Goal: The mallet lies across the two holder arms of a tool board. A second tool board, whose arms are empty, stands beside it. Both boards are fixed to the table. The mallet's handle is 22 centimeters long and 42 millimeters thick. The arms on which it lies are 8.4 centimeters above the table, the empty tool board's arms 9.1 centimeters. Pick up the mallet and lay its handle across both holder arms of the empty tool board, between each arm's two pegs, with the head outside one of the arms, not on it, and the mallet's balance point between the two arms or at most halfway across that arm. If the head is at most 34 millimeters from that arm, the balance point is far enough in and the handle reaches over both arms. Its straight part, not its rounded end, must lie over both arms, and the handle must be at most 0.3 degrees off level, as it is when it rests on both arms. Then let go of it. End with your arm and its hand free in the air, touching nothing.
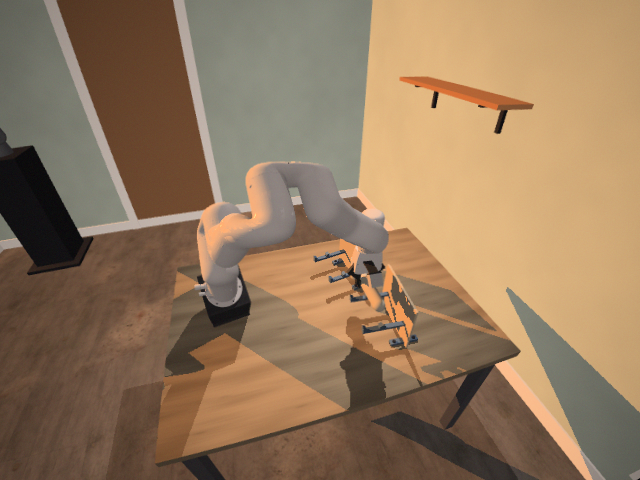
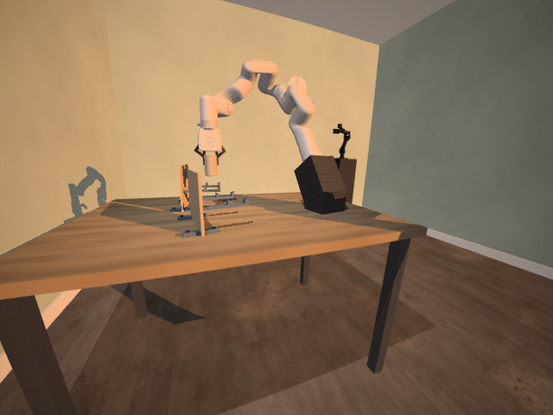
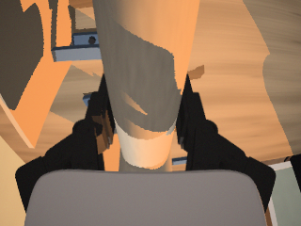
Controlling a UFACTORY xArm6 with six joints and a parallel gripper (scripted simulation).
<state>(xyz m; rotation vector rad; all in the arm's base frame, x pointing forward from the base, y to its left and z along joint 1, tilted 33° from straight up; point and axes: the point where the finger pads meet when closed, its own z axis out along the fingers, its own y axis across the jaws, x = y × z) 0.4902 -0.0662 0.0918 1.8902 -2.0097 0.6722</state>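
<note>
Mallet (image 2: 210, 166) hangs in the air above the table, its thick pale handle clamped between the two black fingers of the gripper (image 2: 209, 154), which stand partly open on the handle's width. In the exterior view the handle shows as a short pale cylinder poking out below the fingers, clear of every holder arm beneath it. In the wrist view the handle runs away from the camera straight up the middle of the picture, the fingers pressing on it from either side; the mallet's head cannot be made out in any view. From the top view the mallet (image 1: 373, 294) is over the nearer tool board (image 1: 400, 302), close to its orange back panel, with that board's grey holder arms (image 1: 379, 327) sticking out toward the middle of the table and nothing lying on them. The second tool board (image 1: 349, 255) stands just beyond, nearer the wall corner, its own grey arms (image 1: 328, 255) also bare. Both boards stand upright along the table's edge by the yellow wall. The white arm (image 1: 289, 198) arches over from its black base block (image 1: 227, 315) on the opposite side of the wooden table (image 1: 268, 403). On the yellow wall hangs an orange shelf (image 1: 465, 93), and a brown door (image 1: 134, 103) stands in the grey-green wall behind.
</note>
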